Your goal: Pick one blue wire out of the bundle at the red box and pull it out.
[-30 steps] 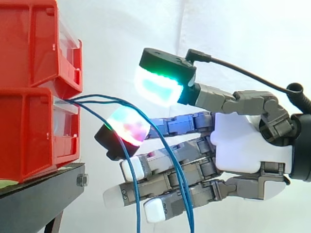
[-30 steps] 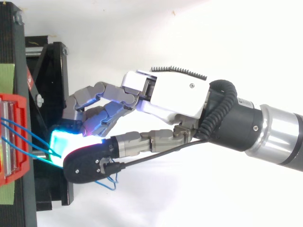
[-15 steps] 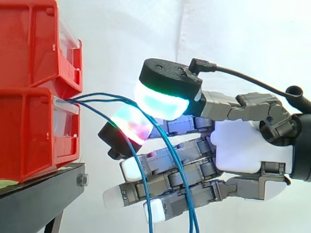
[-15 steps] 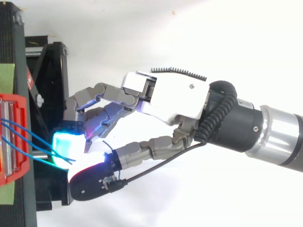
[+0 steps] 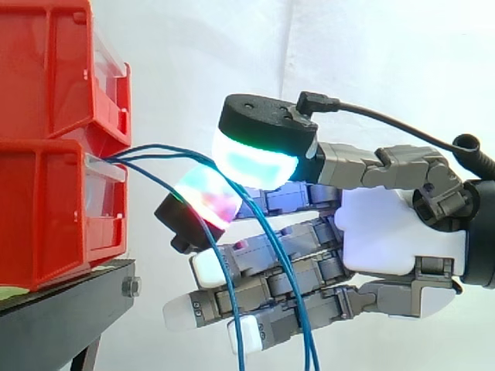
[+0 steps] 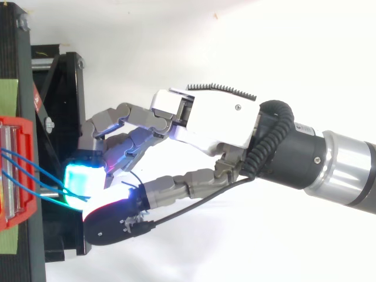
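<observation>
- Where the side view opens out, the white curtain (image 5: 387, 62) leaves free room above the hand and to the right of the bins. Only a narrow gap lies between the bin fronts and the nearest fingertips.
- Two red bins (image 5: 46, 93) are stacked at the left edge. The lower red box (image 5: 46, 224) sits on the black stand (image 5: 62, 309), whose right edge ends just under the box front, left of the fingers.
- From the right, the hand (image 5: 394, 232) reaches in level, its palm well clear of the stand. In the top view its fingertips lie over the stand's right edge, with bare white to the right and on the far side.
- Its thumb pad (image 5: 255, 158), glowing green and cyan, sits down against a raised finger's magenta pad (image 5: 205, 197), closing a pinch. The lower fingers lie straight and point left.
- Out of the lower box's front lip come the blue wires (image 5: 158, 148). They arc right into the pinch, then droop in front of the straight fingers and out of the bottom edge.
- How many strands the pinch has caught cannot be told.
</observation>
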Robot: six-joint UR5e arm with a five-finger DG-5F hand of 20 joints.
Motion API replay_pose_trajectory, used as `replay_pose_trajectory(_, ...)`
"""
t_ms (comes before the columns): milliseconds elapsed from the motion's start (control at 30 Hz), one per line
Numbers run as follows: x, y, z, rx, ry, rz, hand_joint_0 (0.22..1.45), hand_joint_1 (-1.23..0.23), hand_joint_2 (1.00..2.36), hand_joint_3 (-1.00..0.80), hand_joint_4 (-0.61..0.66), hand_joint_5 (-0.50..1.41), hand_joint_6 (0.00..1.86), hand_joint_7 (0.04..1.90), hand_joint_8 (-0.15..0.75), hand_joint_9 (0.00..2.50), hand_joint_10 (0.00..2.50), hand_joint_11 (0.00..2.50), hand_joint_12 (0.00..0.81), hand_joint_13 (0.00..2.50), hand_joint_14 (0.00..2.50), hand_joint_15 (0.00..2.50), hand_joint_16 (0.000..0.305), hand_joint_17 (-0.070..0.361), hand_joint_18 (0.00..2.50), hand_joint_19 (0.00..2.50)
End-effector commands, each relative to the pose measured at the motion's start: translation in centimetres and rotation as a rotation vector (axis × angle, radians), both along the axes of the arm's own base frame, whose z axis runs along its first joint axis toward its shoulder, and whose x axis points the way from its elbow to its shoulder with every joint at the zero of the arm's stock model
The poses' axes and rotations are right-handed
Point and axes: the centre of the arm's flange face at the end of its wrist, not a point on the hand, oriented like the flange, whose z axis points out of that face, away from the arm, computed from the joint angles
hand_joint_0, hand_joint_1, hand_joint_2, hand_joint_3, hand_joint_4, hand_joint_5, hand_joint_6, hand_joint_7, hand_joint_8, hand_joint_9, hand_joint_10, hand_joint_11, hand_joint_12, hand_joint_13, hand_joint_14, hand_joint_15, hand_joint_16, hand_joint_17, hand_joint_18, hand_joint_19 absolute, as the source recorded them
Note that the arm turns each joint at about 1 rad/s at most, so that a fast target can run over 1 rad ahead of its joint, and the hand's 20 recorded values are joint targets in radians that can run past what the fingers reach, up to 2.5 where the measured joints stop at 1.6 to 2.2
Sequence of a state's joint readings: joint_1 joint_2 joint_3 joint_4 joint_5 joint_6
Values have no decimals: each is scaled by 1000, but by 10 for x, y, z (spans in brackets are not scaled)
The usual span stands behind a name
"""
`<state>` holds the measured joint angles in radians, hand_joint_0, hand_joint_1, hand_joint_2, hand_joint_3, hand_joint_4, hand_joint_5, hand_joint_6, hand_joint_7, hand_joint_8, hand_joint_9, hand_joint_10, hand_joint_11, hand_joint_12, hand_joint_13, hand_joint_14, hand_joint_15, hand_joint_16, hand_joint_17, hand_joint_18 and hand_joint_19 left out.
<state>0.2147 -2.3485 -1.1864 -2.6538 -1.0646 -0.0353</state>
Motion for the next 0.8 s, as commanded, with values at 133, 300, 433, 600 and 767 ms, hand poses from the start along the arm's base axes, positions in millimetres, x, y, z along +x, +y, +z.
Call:
replay_pose_trajectory(133, 0, 0, 0, 0, -1, 0, 539, -610, 1010, -184, 266, -183, 908, 972, 435, 801, 11, 571, 522, 623, 8, 266, 73, 165, 804, 431)
replay_pose_trajectory(300, 0, 0, 0, 0, -1, 0, 532, -611, 1012, -215, 260, -180, 895, 1019, 423, 792, 14, 569, 505, 615, 8, 268, 70, 157, 776, 445)
replay_pose_trajectory(433, 0, 0, 0, 0, -1, 0, 554, -661, 1012, -144, 259, -173, 896, 1050, 429, 802, 12, 579, 513, 629, 8, 266, 71, 159, 806, 427)
replay_pose_trajectory(600, 0, 0, 0, 0, -1, 0, 576, -762, 1014, -205, 259, -188, 903, 1047, 397, 777, 13, 590, 485, 616, 8, 264, 65, 146, 767, 432)
replay_pose_trajectory(767, 0, 0, 0, 0, -1, 0, 561, -829, 1010, -354, 249, -193, 903, 1052, 384, 762, 17, 602, 469, 603, 9, 264, 61, 138, 741, 441)
